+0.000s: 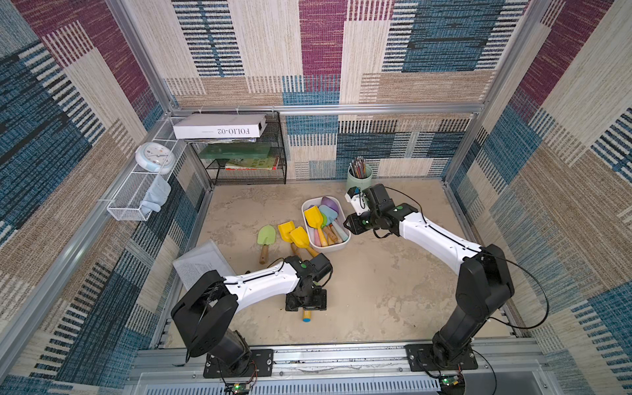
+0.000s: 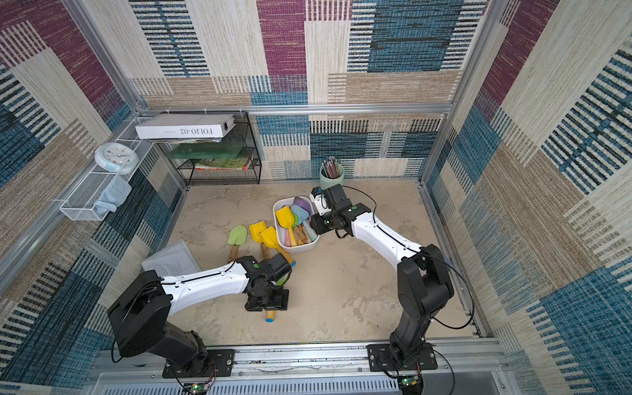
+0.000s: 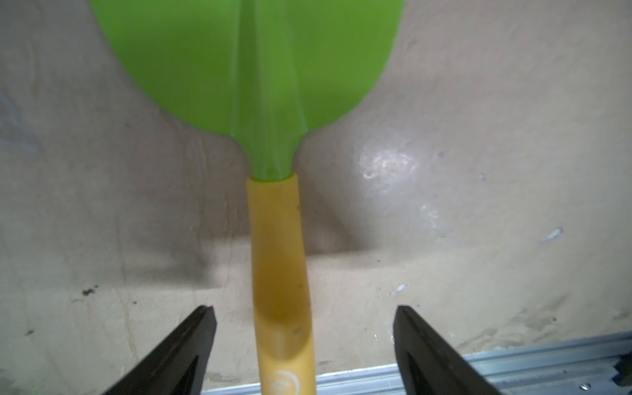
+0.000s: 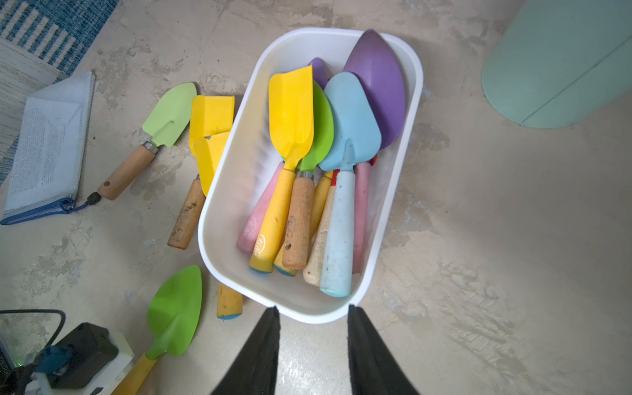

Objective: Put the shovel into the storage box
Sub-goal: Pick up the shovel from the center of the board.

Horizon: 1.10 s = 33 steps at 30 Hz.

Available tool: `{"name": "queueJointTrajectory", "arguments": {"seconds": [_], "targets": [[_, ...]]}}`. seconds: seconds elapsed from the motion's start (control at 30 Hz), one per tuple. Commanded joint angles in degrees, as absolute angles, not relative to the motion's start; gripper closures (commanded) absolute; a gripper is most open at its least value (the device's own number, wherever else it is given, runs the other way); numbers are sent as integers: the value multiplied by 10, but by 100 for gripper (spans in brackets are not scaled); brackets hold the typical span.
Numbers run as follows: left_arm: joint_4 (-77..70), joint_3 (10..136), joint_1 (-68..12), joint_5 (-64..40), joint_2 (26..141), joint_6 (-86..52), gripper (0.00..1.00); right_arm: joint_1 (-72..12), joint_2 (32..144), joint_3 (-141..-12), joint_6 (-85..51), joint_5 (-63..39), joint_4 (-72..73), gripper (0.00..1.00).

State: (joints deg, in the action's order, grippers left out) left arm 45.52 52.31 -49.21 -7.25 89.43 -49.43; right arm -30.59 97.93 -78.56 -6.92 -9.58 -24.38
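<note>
Patchwork carpet walls [image 1: 318,51]; mottled beige floor [image 1: 393,290]; black mesh shelf [image 1: 281,150].

White shells on left arm [image 1: 263,284] and right arm [image 1: 437,239], black joints, green dots [image 1: 302,265], thin black cables [image 1: 548,302], black base plates [image 1: 417,359]; left gripper [image 3: 304,307] fingers black, tapered.

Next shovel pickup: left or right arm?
Left. Left gripper straddles the bright green shovel at its handle, jaws open on both sides. Right gripper hovers empty at the end of the storage box.
</note>
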Motion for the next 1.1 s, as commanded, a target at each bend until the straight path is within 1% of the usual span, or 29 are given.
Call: {"name": "queueJointTrajectory", "arguments": {"seconds": [0.0,0.07,0.17,0.23,0.37,0.4,0.53,0.63,0.7,0.93,1.07], "targets": [[463,521,-494,-51,896,-515,29,-307,965,-769,-80,-91,-220,64],[461,521,-494,-48,896,-516,45,-306,958,-758,-83,-91,-213,64],[458,522,-494,-49,899,-516,59,-306,950,-747,-87,-92,-211,64],[457,522,-495,-49,904,-516,61,-306,944,-742,-89,-92,-209,65],[453,520,-495,-51,913,-516,62,-306,934,-733,-89,-90,-207,65],[453,520,-495,-51,916,-516,64,-307,930,-731,-89,-89,-207,65],[453,522,-496,-50,925,-516,80,-306,918,-724,-89,-85,-207,65],[453,527,-497,-48,922,-516,89,-307,910,-720,-90,-83,-208,65],[453,532,-498,-48,917,-516,100,-306,905,-717,-92,-83,-210,65],[478,569,-504,-48,870,-500,100,-306,880,-690,-103,-108,-203,64],[496,598,-504,-42,837,-488,100,-307,874,-669,-120,-151,-195,60]]}}
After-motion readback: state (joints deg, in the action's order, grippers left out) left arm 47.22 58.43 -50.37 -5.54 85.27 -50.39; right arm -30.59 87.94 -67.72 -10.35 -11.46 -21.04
